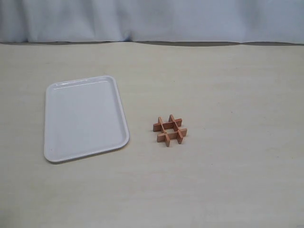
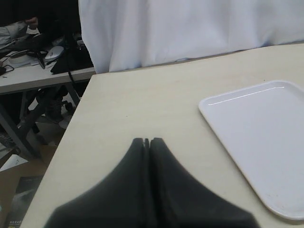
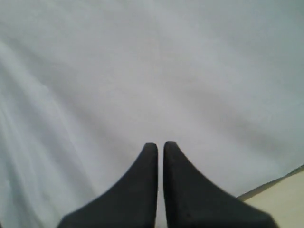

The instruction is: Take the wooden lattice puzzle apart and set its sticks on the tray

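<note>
The wooden lattice puzzle [image 1: 170, 129] lies whole on the pale table, a small reddish-brown hash of crossed sticks, right of the tray. The white tray [image 1: 85, 118] sits bare at the left; its corner also shows in the left wrist view [image 2: 259, 137]. Neither arm appears in the exterior view. My left gripper [image 2: 147, 141] is shut with nothing in it, hovering over bare table beside the tray's edge. My right gripper [image 3: 160, 145] is shut too, a thin slit between its dark fingers, facing the white curtain; the puzzle is out of both wrist views.
A white curtain [image 1: 152, 19] hangs along the table's far edge. In the left wrist view the table's side edge [image 2: 71, 128] drops off to a floor with desk legs and clutter [image 2: 33, 52]. A sliver of table corner [image 3: 280, 194] shows in the right wrist view.
</note>
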Tool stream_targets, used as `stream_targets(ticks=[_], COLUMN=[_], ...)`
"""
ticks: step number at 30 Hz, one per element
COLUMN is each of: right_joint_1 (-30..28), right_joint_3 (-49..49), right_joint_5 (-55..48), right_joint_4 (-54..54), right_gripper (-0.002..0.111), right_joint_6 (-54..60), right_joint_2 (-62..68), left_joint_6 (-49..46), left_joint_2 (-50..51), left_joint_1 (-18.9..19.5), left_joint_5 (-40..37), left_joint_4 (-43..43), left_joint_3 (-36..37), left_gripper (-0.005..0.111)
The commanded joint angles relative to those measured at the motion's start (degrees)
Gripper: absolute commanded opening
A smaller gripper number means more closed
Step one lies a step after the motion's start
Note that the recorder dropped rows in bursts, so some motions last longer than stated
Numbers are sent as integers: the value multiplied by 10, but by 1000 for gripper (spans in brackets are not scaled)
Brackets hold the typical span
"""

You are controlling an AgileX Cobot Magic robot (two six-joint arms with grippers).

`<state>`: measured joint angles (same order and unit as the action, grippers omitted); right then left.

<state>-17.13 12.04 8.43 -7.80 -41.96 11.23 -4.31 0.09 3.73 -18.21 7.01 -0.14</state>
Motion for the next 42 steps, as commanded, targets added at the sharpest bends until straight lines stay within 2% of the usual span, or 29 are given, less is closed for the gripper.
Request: stream_targets(ticks=[1,6,12,19,25,29,33,37,42], right_joint_1=[0,0,6,128,239,291,325,333,333], right_joint_3=[100,185,266,386,392,392,392,393,393], right_joint_5=[-119,-234,-253,-384,-415,-438,-444,-420,-387], right_joint_4=[-74,-92,-34,-34,-34,-32,-29,-13,6], right_gripper=[5,5,5,5,5,6,21,37,38], right_joint_6=[70,151,233,318,326,323,323,324,324], right_joint_2=[130,295,502,664,701,726,765,806,854], left_joint_6=[2,2,2,2,2,2,2,2,2], left_joint_2=[-1,-1,-1,-1,-1,-1,-1,-1,-1], left_joint_1=[-1,-1,-1,-1,-1,-1,-1,-1,-1], left_joint_5=[7,7,7,7,7,7,7,7,7], left_joint_4=[-2,-2,-2,-2,0,0,0,0,0], left_joint_3=[1,1,1,1,1,1,1,1,1], left_gripper=[0,0,0,0,0,0,0,0,0])
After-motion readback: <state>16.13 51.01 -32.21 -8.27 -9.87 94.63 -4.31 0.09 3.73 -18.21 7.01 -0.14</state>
